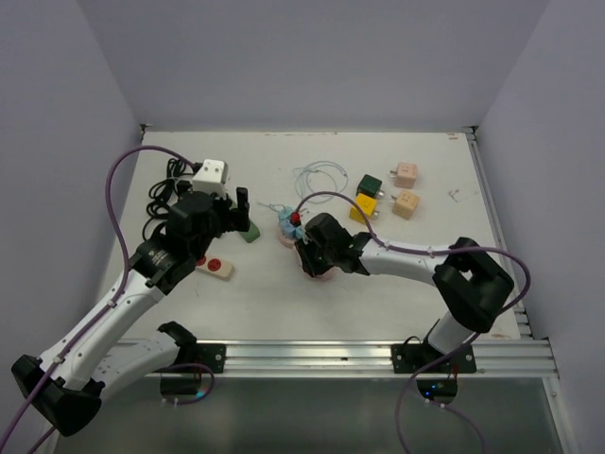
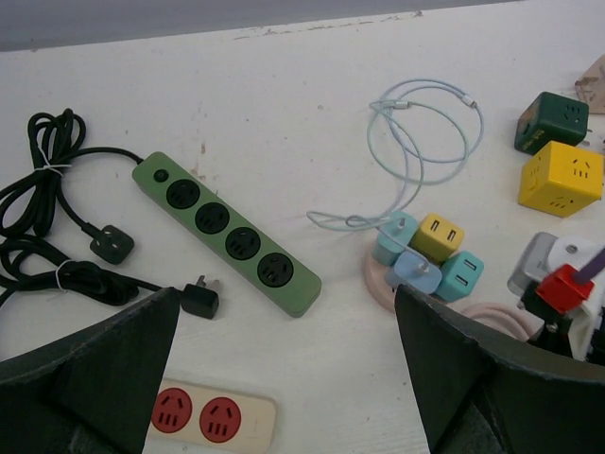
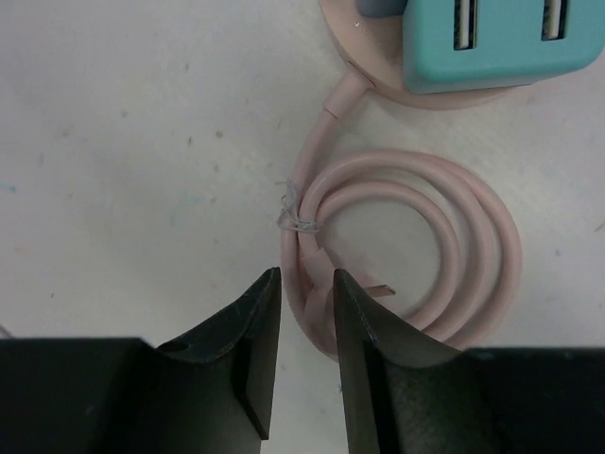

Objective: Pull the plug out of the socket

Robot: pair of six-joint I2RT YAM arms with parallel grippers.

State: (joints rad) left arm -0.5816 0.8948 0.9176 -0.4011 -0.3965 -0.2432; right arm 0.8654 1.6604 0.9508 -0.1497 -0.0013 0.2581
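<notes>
A round pink socket (image 2: 376, 280) lies mid-table with several plugs in it: teal (image 2: 460, 276), yellow (image 2: 440, 236) and pale blue (image 2: 413, 271). Its pink cord (image 3: 473, 218) is coiled just in front of it. My right gripper (image 3: 307, 279) points down at the coil's left side, jaws partly open over a strand of the pink cord; the teal plug (image 3: 501, 43) and socket rim (image 3: 364, 52) sit just beyond. In the top view that gripper (image 1: 308, 266) is in front of the socket (image 1: 286, 230). My left gripper (image 2: 285, 307) hangs open above the table, left of the socket (image 1: 240, 210).
A green power strip (image 2: 227, 232) lies diagonally, with a loose black plug (image 2: 200, 298) and black cable bundle (image 2: 47, 218) beside it. A cream strip with red outlets (image 2: 203, 416) is nearer. A pale blue cable loop (image 2: 416, 142), green cube (image 2: 551, 121) and yellow cube (image 2: 560, 178) lie behind.
</notes>
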